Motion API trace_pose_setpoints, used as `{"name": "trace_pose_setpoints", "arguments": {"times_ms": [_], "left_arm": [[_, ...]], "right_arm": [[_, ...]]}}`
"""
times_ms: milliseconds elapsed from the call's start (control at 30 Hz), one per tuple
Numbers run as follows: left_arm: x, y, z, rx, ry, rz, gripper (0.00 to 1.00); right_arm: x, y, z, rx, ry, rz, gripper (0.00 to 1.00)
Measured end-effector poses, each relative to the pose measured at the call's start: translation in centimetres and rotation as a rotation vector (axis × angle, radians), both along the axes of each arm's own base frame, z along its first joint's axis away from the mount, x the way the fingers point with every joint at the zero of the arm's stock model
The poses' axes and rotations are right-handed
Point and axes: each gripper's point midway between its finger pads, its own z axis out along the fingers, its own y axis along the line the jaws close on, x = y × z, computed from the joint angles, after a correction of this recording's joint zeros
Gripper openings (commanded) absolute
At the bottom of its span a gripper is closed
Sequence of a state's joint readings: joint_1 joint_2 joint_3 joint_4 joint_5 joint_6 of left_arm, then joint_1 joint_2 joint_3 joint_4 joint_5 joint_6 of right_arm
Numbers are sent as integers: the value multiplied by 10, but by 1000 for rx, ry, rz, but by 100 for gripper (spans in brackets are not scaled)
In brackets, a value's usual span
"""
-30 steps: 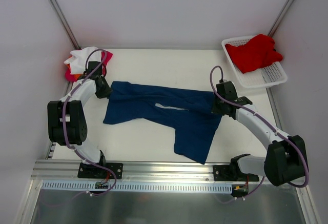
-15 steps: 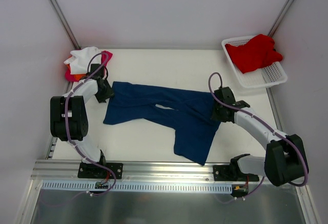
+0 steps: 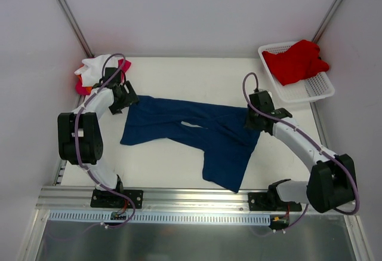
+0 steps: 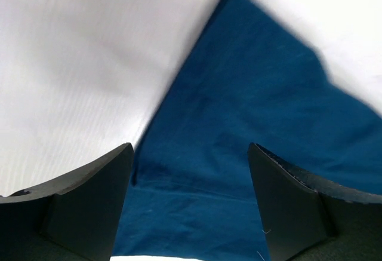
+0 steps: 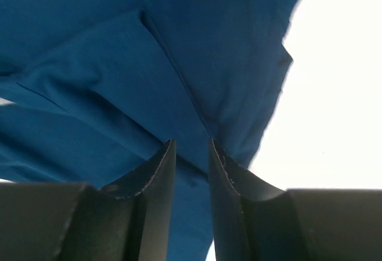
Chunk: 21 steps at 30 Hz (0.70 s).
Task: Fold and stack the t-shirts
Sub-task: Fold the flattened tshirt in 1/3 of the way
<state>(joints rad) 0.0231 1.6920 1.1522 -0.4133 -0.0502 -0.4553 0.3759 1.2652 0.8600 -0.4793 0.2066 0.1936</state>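
**Both grippers loose over the navy shirt**

The left fingers (image 4: pixel 89 201) stand spread wide with nothing between them. The left gripper (image 4: pixel 190 153) hovers over the far-left corner of the navy shirt (image 3: pixel 191 132), where the cloth ends in a point on the white table (image 3: pixel 197 76).

The right fingers (image 5: pixel 149 201) are parted only a little. Blue cloth shows through the slim gap of the right gripper (image 5: pixel 191 147), and I see none of it pinched there. A crease in the cloth runs down toward that gap, and the shirt's ragged right edge lies just beside it.

From above, the navy shirt lies stretched across the middle of the table between the two grippers. It is rumpled, and one part trails toward the near edge.

A small pile (image 3: pixel 95 70) of white, red and magenta cloth sits in the far-left corner, just beyond the left gripper. A red shirt (image 3: pixel 295 61) is heaped in the basket (image 3: pixel 316 91) at the far right, well apart from the right arm.
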Motion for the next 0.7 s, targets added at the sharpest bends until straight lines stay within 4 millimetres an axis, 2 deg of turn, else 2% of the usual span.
{"name": "trace_pose_setpoints", "arguments": {"times_ms": [133,300,467,600,700], "left_arm": [[28,-16,19,-15,-64,-46,79],[52,-44,14,-43,-66,-114,79],[59,-59,-3,-56,-31,-165,79],[57,-61,-7,-54,-19,-177,79],[57,-61,-7,-54,-20,-177,79]], "right_arm": [[29,18,-1,14,25,38,30],[63,41,-12,40,66,84,29],[89,59,-16,88,83,126,29],[102,60,-16,125,87,129,28],[104,58,-16,134,90,132,28]]}}
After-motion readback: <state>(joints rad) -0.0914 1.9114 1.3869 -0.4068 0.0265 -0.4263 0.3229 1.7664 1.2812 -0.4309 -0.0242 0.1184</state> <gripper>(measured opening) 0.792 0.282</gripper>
